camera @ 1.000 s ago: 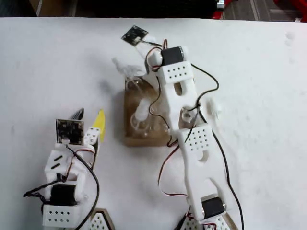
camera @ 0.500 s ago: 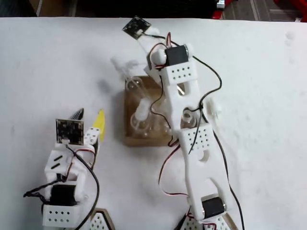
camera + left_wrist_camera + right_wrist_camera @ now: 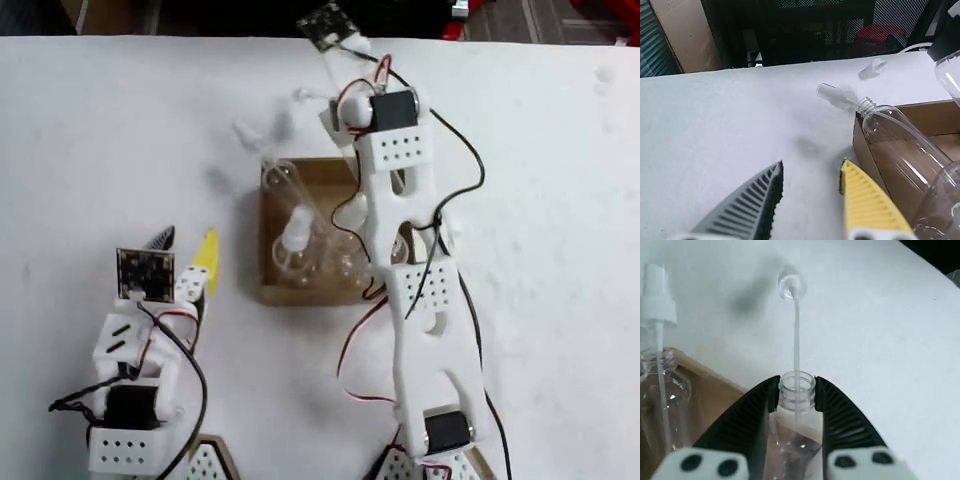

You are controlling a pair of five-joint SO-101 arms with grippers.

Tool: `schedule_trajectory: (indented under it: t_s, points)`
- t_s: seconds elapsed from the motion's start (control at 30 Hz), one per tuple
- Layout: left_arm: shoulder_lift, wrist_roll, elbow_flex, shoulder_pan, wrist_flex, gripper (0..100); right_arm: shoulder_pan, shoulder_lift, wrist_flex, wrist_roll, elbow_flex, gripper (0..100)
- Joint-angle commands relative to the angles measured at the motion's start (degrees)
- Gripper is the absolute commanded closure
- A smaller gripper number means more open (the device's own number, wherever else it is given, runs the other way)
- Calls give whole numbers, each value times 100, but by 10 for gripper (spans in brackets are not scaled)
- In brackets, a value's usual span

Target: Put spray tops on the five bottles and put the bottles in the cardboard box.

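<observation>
L gripper (image 3: pixel 811 167) sits left of the cardboard box (image 3: pixel 290 294) on the surface (image 3: pixel 120 120), fingers apart, empty. Box holds several clear bottles: capped bottle (image 3: pixel 290 250) upright, leaning bottle (image 3: pixel 900 135) over the rim w/ top looking loose. R gripper (image 3: pixel 796 387) is clamped on the open bottle (image 3: pixel 792 445) by the box's far edge, dip tube (image 3: pixel 796 335) in its mouth, spray top (image 3: pixel 790 285) unseated. Prob. near done; this one needs capping + boxing.

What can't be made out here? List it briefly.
High view: bottle count in the cardboard box; the right arm covers part.
Right wrist view: how far down the spray tube reaches inside the gripped bottle; clear on clear.
Left wrist view: a clear bottle, cut off by the edge.
</observation>
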Motion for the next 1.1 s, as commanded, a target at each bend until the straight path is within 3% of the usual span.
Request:
schedule_trajectory:
  t_s: [0.0,0.7,1.07]
  points:
    - [-40,-62,-18,84,-185,828,101,-848,-119,-404,-220,981]
    - [-40,-62,-18,75,-185,828,637,-2695,778,-1204,-220,981]
    - [-40,-62,-18,75,-185,828,2712,-3477,866,-1204,-149,982]
